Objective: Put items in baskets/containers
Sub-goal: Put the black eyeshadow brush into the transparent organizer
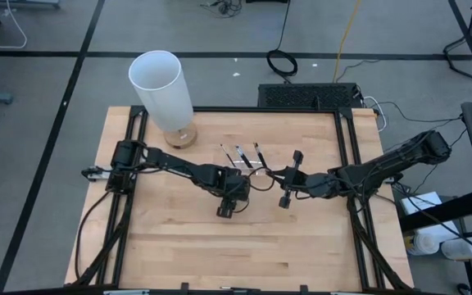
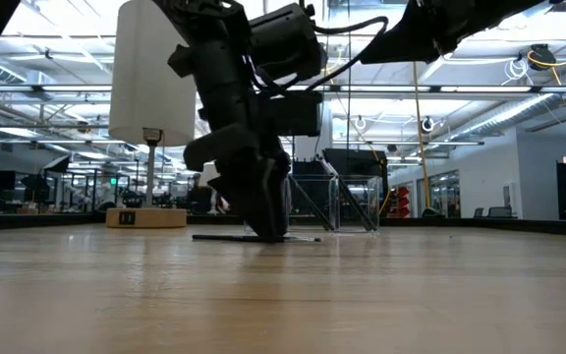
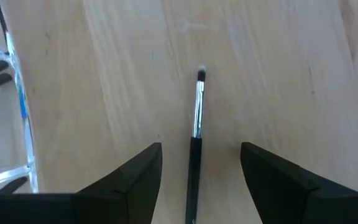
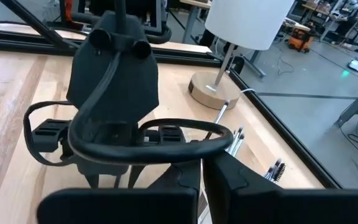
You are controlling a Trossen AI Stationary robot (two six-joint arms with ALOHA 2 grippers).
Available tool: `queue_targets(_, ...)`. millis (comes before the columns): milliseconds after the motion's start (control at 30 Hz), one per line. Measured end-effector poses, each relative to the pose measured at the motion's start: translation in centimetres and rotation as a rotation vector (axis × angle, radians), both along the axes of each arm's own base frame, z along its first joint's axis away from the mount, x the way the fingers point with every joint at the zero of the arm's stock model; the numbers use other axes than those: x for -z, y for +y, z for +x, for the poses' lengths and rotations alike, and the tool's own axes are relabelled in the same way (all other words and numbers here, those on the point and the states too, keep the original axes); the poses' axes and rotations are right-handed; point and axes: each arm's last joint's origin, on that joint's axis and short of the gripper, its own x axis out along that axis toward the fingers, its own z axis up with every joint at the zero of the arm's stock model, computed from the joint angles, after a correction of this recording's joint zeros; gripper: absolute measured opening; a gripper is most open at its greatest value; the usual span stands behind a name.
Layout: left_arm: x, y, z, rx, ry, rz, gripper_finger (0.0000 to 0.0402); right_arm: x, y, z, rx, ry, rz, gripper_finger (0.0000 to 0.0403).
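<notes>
Between the spread fingers of the left gripper (image 3: 197, 180) 1 brush (image 3: 197, 124) on the table (image 3: 278, 68), clear tray (image 3: 14, 118) just beside, right gripper (image 4: 201, 180) pressed together nearby.

table (image 1: 179, 254): pale wood with a black frame, sitting on a grey floor
white cylinder (image 1: 162, 90): standing upright on a round wooden base (image 1: 181, 137), at the table's far left corner
cables (image 1: 281, 61): lying coiled on the floor beyond the table's far edge
black box (image 1: 308, 96): resting just behind the table's far edge
</notes>
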Motion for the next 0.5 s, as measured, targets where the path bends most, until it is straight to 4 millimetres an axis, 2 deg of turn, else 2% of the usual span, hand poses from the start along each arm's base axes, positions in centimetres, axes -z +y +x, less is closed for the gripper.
queue_targets(367,1.6,0.9,0.3,-0.042,0.046,-0.067,0.0225,-0.1,0.0,0.0,0.000,-0.005,-0.001,0.0004)
queue_targets(500,1.7,1.0,0.0,-0.052,0.084,-0.079,0.0199,-0.1,0.0,0.0,0.000,-0.005,0.000,0.0004)
